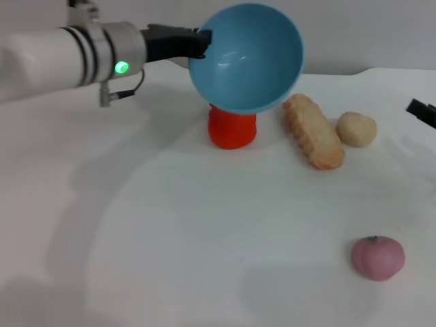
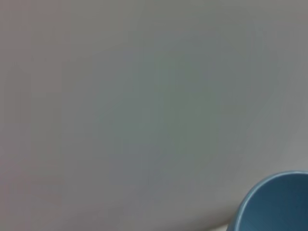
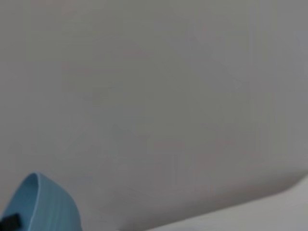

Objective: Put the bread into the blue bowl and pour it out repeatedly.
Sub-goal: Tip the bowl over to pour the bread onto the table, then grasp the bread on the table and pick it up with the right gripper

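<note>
Pink fruit, left end effector tipping blue bowl

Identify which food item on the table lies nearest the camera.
The pink round item, alone at the front; the bread, beige lump and red item lie farther back.

From my seat, the near half of the tabletop lies open, with only a pink ball at the near right. Farther back, things crowd: the bowl, held tipped in the air by my left hand, hangs over a red lump. The bread lies just right of it (a narrow gap between), a beige lump close beside.
</note>
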`<state>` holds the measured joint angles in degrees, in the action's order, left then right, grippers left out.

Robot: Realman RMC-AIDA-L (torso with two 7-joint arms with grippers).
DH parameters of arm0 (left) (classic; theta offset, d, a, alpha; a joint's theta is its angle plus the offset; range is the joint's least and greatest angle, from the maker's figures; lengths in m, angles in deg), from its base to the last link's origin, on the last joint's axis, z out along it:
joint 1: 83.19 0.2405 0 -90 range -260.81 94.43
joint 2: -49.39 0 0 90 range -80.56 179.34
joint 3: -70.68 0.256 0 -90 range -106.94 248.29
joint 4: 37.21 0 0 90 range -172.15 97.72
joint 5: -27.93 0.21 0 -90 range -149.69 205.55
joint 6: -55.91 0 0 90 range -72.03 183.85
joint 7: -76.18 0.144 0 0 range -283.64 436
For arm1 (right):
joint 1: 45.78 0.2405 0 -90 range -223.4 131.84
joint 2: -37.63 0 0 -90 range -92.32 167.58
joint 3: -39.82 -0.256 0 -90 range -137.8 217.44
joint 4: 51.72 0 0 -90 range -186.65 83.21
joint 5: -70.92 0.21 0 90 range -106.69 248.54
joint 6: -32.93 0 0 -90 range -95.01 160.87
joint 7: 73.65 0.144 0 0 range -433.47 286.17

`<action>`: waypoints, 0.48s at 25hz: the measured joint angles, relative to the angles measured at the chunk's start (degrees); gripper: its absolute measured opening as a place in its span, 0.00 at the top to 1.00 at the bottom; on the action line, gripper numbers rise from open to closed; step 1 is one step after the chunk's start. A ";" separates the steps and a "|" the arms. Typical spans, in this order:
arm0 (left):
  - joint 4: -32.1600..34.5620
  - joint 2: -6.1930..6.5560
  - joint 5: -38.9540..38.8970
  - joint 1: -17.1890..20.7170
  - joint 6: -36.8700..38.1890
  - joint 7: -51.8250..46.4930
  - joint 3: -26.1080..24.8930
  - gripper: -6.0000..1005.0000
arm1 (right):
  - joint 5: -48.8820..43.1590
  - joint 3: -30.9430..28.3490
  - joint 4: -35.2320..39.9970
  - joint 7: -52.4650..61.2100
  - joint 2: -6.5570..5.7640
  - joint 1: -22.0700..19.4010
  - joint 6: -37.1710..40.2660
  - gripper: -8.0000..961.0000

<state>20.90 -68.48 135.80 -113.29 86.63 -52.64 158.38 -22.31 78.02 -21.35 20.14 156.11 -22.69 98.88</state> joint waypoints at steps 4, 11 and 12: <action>-2.81 0.63 1.33 -1.23 15.28 -4.10 -13.87 0.96 | -1.51 2.92 2.61 1.89 -0.36 1.98 0.57 0.42; -3.79 1.52 14.87 -0.29 24.90 -14.55 -19.50 0.96 | -13.34 7.87 11.05 25.68 -1.71 8.50 1.00 0.42; -3.82 1.28 16.30 -0.10 25.54 -15.40 -19.54 0.96 | -14.64 8.74 11.95 28.52 -2.05 9.55 1.49 0.42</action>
<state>17.09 -67.21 152.10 -113.39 112.17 -68.03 138.84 -36.95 86.76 -9.41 48.66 154.06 -13.14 100.37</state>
